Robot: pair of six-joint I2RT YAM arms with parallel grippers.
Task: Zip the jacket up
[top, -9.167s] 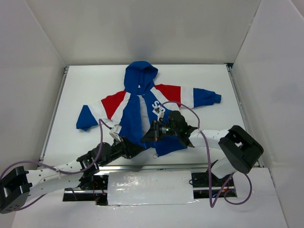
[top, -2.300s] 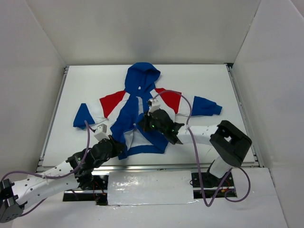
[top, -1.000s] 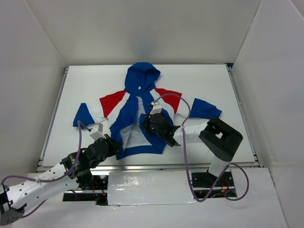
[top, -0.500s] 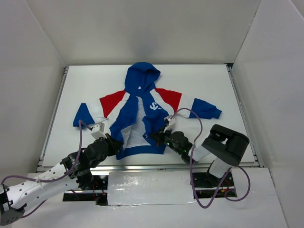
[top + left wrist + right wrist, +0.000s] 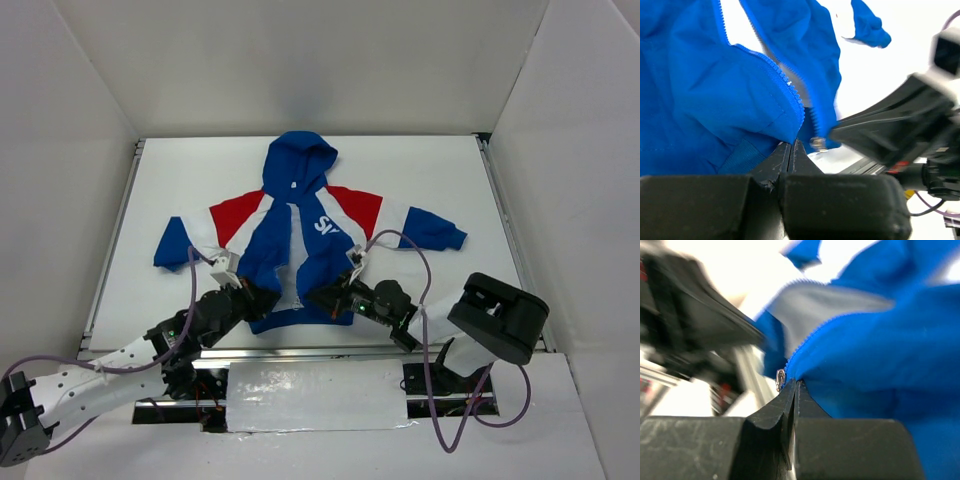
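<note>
The jacket (image 5: 297,160) lies flat with its hood toward the back, blue with red shoulders and white chest lettering. Its front stands open in a narrow strip showing pale lining (image 5: 291,272). My left gripper (image 5: 262,299) is shut on the bottom corner of one front panel (image 5: 765,107). My right gripper (image 5: 318,297) is shut on the bottom corner of the other panel (image 5: 865,345). The two grippers sit close together at the hem. A small metal zipper slider (image 5: 816,144) hangs just beyond the left jaws, and the zipper slider (image 5: 781,379) also shows beside the right jaws.
White walls enclose the white table (image 5: 450,180) on three sides. A metal rail (image 5: 300,352) runs along the near edge just under the hem. Purple cables (image 5: 405,240) loop over both arms. The jacket's sleeves (image 5: 175,245) spread left and right.
My right gripper has come down from the chest to the bottom hem, uncovering the lettering. My left gripper has shifted right, drawing its panel toward the middle and narrowing the opening.
</note>
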